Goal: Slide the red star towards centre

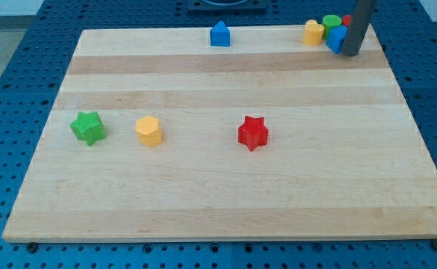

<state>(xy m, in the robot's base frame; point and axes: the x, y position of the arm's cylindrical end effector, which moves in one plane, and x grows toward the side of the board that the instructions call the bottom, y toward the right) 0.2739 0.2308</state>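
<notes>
The red star (pixel 252 133) lies on the wooden board (pixel 225 194), a little right of the board's middle. My tip (pixel 350 54) is far off at the view's top right, at the board's top right corner. It stands just right of a blue block (pixel 336 39) in a small cluster there. The rod rises out of the view's top edge.
The cluster at the top right holds a yellow block (pixel 314 32), a green cylinder (pixel 332 22), the blue block and a bit of a red block (pixel 347 21) behind the rod. A blue house-shaped block (pixel 219 34) sits at top centre. A green star (pixel 88 128) and a yellow hexagon (pixel 149 131) lie at the left.
</notes>
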